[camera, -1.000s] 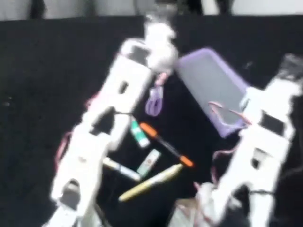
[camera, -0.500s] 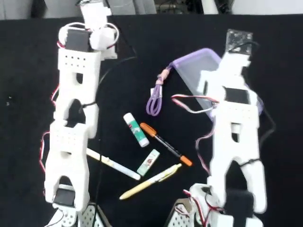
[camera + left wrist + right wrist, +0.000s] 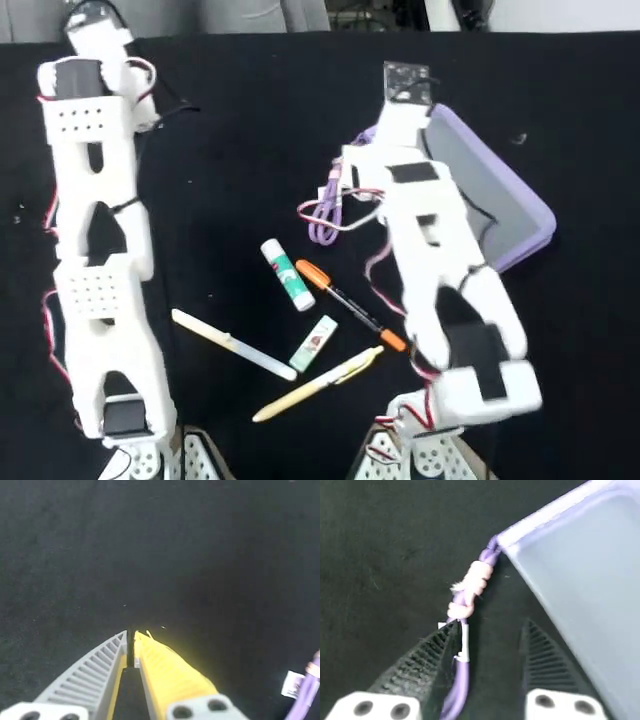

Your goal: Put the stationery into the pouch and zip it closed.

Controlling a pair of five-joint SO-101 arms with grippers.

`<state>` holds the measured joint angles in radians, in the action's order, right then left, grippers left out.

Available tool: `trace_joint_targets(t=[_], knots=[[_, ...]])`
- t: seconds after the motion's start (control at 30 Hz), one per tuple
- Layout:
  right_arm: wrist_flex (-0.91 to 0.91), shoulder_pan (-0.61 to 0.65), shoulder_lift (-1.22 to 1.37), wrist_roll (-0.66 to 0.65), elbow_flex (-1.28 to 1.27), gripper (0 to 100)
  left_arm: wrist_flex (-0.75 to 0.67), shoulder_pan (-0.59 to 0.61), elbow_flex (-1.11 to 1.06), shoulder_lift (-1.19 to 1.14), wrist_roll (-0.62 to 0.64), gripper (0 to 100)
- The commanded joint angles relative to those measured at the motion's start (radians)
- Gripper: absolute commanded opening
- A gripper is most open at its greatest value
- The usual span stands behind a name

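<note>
On the table (image 3: 250, 120), pouch (image 3: 500, 200) lies diagonally, strap (image 3: 325, 215) leftward.

My left arm (image 3: 95, 250) swings away from the middle of the counter (image 3: 230, 110), where it hung beside the purple cord (image 3: 322, 215), out to the left side. My left end effector (image 3: 134, 634) now points at bare black counter. My right arm (image 3: 430, 230) crosses in from the right, over the pouch (image 3: 505, 200), and my right end effector (image 3: 490, 630) now sits at the pouch's corner with the cord against one finger.

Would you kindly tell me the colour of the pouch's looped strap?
Purple looped strap, pink knot; right wrist view.
</note>
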<state>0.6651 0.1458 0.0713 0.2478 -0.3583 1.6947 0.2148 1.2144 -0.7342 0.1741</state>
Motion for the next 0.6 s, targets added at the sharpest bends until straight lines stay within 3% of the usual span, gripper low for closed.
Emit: trace_joint_targets(t=[0.0, 0.27, 0.57], knots=[[-0.032, 0.078, 0.113, 0.069, 0.147, 20.8, -0.08, 0.036, -0.058, 0.014, 0.063, 5], [-0.035, 0.084, 0.291, 0.075, 0.311, 19.8, -0.21, 0.067, -0.189, 0.014, 0.098, 7], [-0.032, 0.015, 0.404, 0.069, 0.325, 19.8, -0.219, 0.067, -0.202, 0.012, 0.1, 7]])
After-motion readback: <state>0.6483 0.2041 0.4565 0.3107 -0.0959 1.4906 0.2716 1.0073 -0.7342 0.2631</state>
